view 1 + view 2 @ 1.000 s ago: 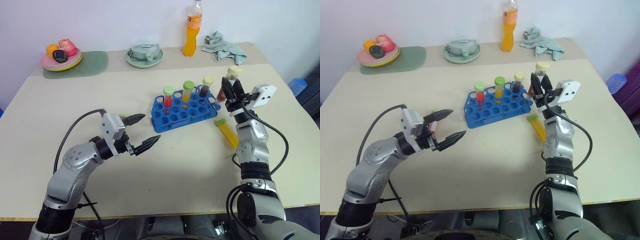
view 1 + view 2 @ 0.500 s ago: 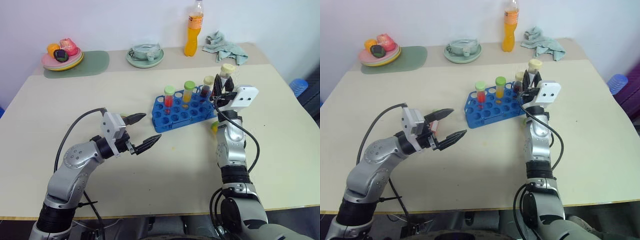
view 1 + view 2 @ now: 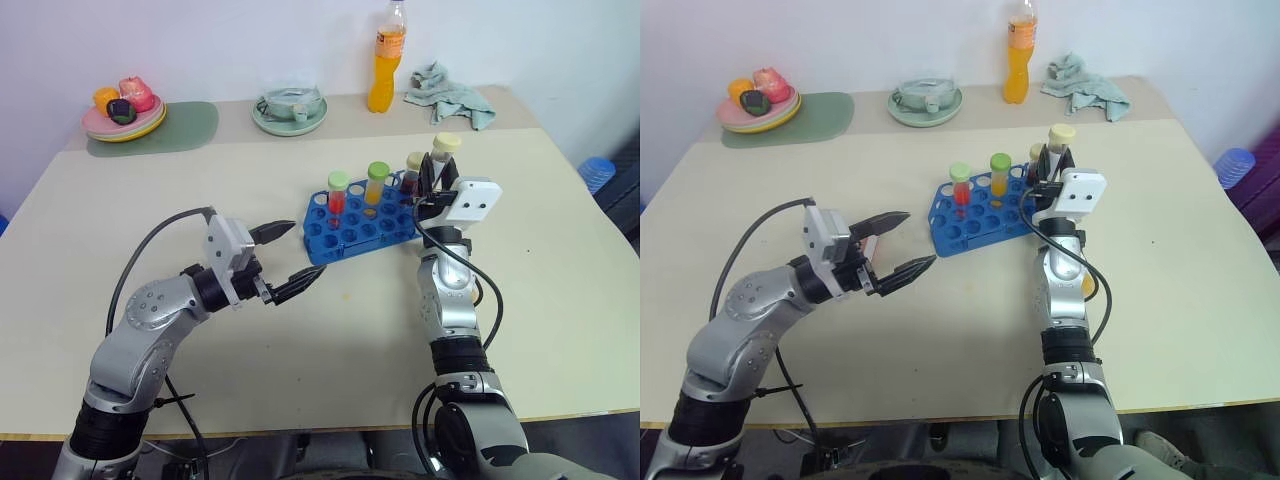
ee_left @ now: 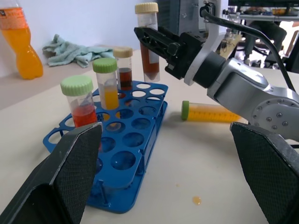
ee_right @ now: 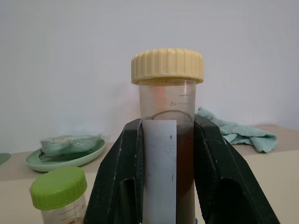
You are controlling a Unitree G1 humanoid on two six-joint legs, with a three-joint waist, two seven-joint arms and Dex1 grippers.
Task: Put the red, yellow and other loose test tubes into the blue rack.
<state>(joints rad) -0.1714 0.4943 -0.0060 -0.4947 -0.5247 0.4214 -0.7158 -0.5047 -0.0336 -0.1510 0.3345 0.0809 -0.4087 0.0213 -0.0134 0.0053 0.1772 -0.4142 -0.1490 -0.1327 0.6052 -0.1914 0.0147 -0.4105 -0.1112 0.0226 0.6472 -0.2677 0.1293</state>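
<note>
A: State of play? Everything is placed against the blue rack (image 3: 362, 225).

B: A brown-liquid tube with a cream cap (image 4: 149, 51) is clamped upright between the right gripper (image 4: 156, 39) fingers, held above the rack's far right end, not yet lowered into a hole. The left gripper (image 3: 285, 262) is spread wide with nothing in it, parked just off the rack's near left corner.

A: Rack contents?

B: Three tubes are seated along the back row: a red tube with green cap (image 3: 336, 198), a yellow-orange tube with green cap (image 3: 374, 190), and a dark brown tube with cream cap (image 3: 411, 175). One more yellow tube with green cap (image 4: 212, 112) is lying flat on the table (image 3: 150, 210) just right of the rack (largely hidden behind the right arm in the head views).

A: Risks?

B: The seated dark brown tube is close beside the held one, so it could be knocked or tilted if the descent drifts. If the tube bottom is caught on a hole rim, the light rack could be shoved or tipped, since it isn't braced by the left gripper. The lying tube could be rolled away if brushed by the right arm.
</note>
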